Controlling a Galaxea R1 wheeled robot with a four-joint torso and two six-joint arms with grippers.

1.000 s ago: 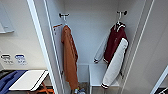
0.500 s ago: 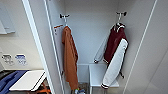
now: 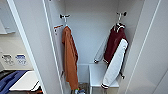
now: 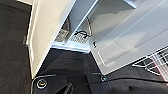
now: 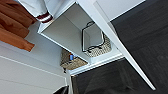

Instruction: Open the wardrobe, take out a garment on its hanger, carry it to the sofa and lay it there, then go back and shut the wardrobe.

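Wardrobe [image 3: 30, 50] open above dark floor [image 5: 140, 37], garment [image 3: 113, 45] inside.

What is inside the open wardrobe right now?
Inside the wardrobe, an orange jacket hangs on the left and the maroon jacket on the right, above a white shelf box. Woven baskets sit at the bottom. Their contents are mostly hidden.

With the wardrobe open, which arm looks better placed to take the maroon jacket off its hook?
Probably the right. In the head view the maroon jacket on its hanger hangs at the right side of the wardrobe, and its striped cuff shows in the right wrist view. The orange jacket hangs on the left.
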